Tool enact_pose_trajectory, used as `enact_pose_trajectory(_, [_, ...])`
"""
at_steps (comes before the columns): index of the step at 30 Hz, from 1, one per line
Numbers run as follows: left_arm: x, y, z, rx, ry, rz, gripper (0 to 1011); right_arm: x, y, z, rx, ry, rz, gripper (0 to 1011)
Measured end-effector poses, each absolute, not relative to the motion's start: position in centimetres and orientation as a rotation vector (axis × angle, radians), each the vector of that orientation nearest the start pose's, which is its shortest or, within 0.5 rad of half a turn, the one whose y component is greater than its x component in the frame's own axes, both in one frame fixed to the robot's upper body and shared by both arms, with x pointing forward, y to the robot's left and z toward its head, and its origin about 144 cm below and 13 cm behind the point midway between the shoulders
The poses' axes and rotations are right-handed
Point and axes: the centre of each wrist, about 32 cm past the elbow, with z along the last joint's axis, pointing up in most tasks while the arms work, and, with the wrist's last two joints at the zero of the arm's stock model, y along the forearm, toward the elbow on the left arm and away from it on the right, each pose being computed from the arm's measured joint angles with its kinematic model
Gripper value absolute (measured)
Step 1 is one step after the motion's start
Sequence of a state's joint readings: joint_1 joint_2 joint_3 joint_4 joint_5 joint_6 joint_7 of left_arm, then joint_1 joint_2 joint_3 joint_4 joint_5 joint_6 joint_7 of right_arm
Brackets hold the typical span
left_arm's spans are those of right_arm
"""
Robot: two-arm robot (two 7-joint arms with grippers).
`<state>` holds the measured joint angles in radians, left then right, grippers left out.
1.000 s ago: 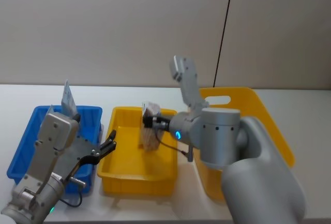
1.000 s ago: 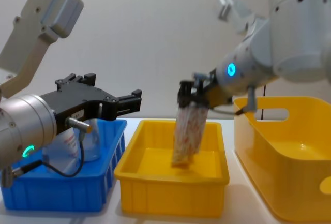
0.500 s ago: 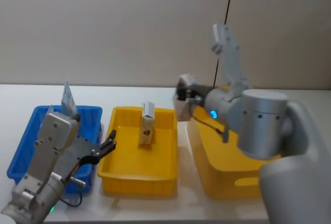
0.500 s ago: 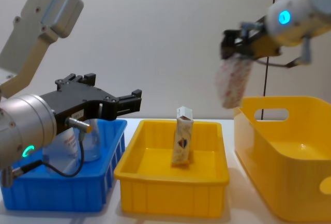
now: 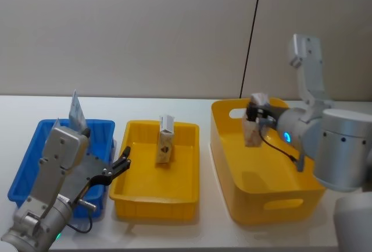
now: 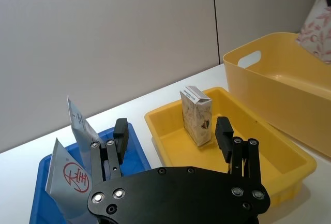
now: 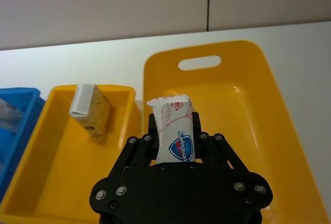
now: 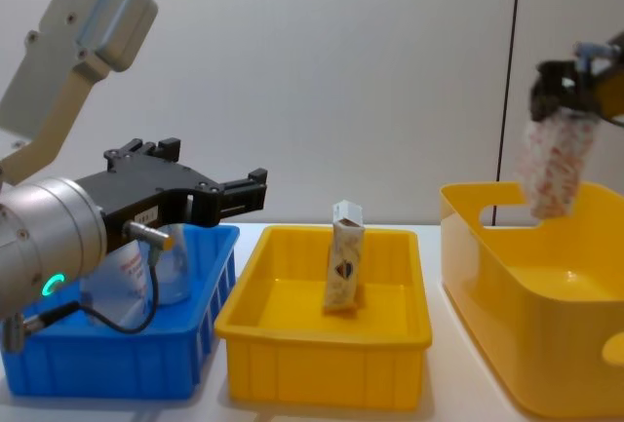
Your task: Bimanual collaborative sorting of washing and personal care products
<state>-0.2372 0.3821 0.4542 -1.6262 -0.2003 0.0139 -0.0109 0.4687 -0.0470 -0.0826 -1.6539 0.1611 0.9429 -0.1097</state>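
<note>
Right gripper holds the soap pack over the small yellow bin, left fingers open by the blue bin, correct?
No. The head view shows the right gripper holding the soap pack over the large yellow tub, not the small yellow bin. The left gripper does have open fingers by the blue bin.

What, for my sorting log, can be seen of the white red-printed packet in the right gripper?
The white packet with red floral print and a blue shield logo looks like a soft-wrapped bar. The right gripper is shut on it by one end, so it hangs roughly upright, slightly tilted, over the large yellow plastic tub, touching nothing else.
</note>
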Motion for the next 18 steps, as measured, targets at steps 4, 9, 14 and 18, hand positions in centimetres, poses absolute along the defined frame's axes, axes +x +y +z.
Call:
enact_pose_trajectory(4, [49.2, 19.8, 120.4, 0.061, -0.268, 1.124, 1001, 54.4, -19.9, 133.1, -0.261, 0.398, -1.479, 285])
enact_pose_trajectory(9, [49.2, 19.8, 120.4, 0.061, -0.268, 1.124, 1001, 54.4, -20.9, 132.2, -0.277, 0.422, -1.495, 285])
enact_pose_trajectory(14, [49.2, 19.8, 120.4, 0.061, -0.268, 1.124, 1001, 54.4, -21.7, 131.6, -0.287, 0.437, -1.5, 302])
enact_pose_trajectory(18, [49.2, 19.8, 120.4, 0.061, -0.268, 1.124, 1001, 54.4, -22.1, 131.2, -0.288, 0.439, -1.503, 423])
